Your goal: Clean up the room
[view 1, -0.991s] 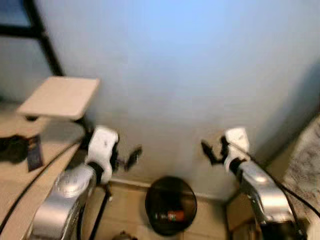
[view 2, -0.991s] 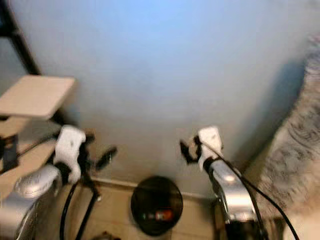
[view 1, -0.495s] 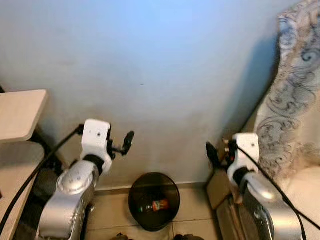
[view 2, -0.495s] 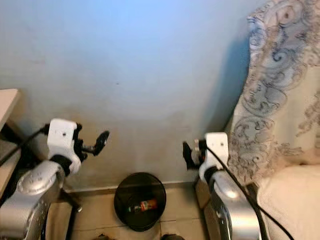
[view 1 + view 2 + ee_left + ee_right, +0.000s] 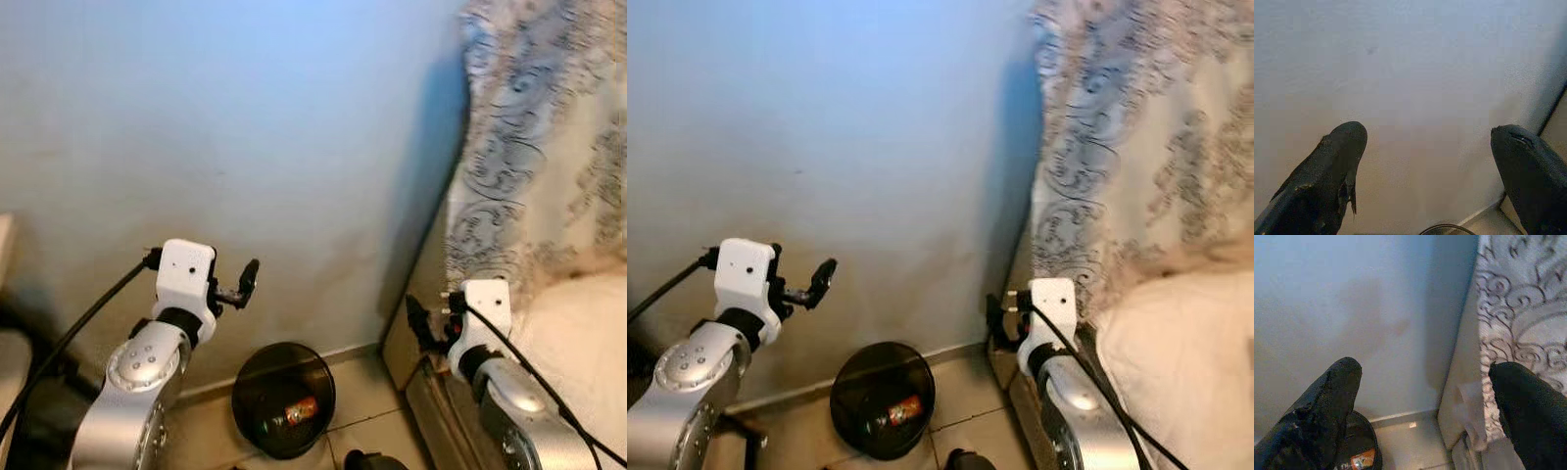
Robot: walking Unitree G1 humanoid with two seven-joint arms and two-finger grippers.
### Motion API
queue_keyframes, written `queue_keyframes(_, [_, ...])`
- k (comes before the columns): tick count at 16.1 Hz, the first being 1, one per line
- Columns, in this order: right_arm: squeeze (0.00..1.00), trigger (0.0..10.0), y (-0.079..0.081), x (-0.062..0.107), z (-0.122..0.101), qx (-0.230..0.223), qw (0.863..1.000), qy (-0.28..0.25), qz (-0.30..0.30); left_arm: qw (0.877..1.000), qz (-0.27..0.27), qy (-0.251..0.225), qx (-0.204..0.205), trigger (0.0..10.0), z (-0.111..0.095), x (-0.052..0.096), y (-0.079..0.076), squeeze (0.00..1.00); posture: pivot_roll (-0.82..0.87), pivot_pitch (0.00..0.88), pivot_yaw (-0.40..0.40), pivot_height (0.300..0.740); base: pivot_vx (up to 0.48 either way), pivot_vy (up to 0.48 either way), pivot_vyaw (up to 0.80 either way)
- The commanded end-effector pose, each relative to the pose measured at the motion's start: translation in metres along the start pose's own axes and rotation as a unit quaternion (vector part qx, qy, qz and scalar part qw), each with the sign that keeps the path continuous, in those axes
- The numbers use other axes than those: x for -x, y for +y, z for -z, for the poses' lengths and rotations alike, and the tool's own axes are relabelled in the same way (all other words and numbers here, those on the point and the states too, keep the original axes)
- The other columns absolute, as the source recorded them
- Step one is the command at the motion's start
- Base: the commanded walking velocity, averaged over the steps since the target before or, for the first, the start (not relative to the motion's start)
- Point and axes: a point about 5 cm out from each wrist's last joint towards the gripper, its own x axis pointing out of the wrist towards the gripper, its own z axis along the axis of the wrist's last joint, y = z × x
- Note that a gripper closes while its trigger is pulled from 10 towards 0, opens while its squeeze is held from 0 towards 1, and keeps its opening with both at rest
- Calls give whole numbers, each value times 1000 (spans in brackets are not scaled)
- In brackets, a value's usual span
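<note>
Turning right since earlier | bin [image 5: 283, 399] shifted left | curtain [image 5: 544, 147] larger

wall [image 5: 245, 127] – matt paint | curtain [image 5: 549, 147] – patterned cloth | bin [image 5: 257, 377] – glossy black

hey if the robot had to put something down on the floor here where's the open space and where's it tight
Bare tile lies between the black bin and the bed base under the patterned cover, along the wall. Left of the bin there is floor too, partly behind the left arm. It is tight by the right claw, open and close against the bed corner. The left claw is open, near the wall.
</note>
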Motion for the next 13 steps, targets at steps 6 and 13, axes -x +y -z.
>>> queue_keyframes(6, [0,10000,-10,5,-3,11,1000,7,24,1000,17,5,0,10000,5,-5,-10,0,32,0,45,740,0,0,-752])
queue_keyframes(13, [0,10000,-12,3,-2,18,999,20,23,1000,12,6,8,10000,7,-4,-11,0,41,0,27,740,0,0,-754])
